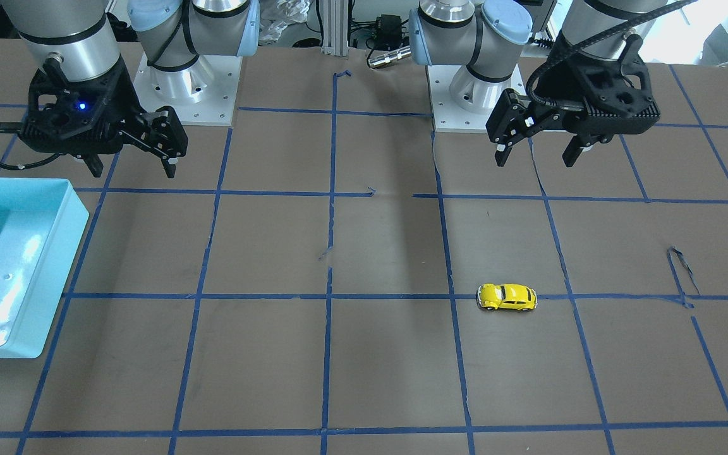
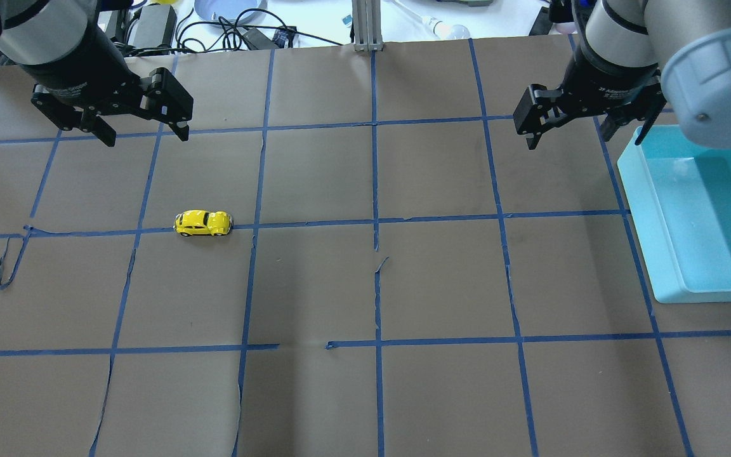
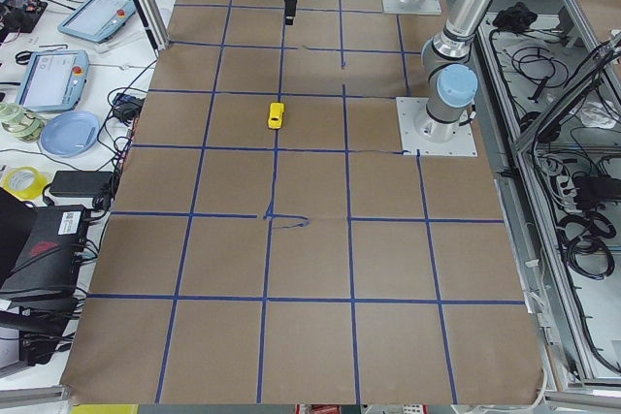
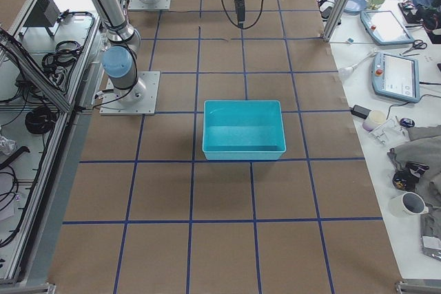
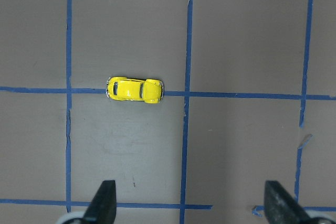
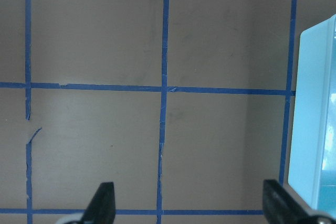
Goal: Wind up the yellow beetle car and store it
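The yellow beetle car [image 2: 204, 223] stands on its wheels on a blue tape line on the table's left half; it also shows in the front view [image 1: 507, 297], the left side view [image 3: 276, 115] and the left wrist view [image 5: 135, 89]. My left gripper [image 2: 147, 136] is open and empty, held above the table beyond the car on the far side; its fingertips [image 5: 105, 203] frame the bottom of the left wrist view. My right gripper [image 2: 584, 136] is open and empty, high above the table's right half beside the bin's far corner.
A light-blue plastic bin [image 2: 641, 222] sits on the table's right half, also in the front view [image 1: 54, 265] and the right wrist view [image 6: 315, 119]. Brown paper with a blue tape grid covers the table. Cables and devices lie beyond the far edge.
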`<act>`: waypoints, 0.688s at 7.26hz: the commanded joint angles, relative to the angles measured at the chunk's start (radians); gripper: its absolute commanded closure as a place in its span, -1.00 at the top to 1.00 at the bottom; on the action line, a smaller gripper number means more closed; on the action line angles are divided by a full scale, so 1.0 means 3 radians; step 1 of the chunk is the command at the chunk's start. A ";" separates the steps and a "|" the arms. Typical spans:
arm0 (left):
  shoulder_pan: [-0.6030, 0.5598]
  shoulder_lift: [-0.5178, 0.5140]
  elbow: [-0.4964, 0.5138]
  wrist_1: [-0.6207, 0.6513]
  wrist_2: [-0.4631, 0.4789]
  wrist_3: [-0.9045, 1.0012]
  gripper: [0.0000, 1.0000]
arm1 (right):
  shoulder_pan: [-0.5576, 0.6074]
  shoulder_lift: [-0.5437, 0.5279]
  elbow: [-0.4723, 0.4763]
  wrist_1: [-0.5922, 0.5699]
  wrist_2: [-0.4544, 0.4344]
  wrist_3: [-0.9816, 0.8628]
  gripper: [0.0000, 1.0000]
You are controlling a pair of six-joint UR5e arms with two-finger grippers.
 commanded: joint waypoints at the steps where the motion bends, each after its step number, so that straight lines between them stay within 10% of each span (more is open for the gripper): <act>1: 0.0002 -0.0004 0.0007 0.0001 -0.0006 0.0007 1.00 | 0.0000 0.0003 0.0000 -0.0001 0.0000 -0.0005 1.00; 5: 0.0002 -0.0004 0.0017 -0.0009 -0.0012 0.0007 1.00 | 0.0000 0.0003 0.0000 -0.0001 0.0000 0.0000 1.00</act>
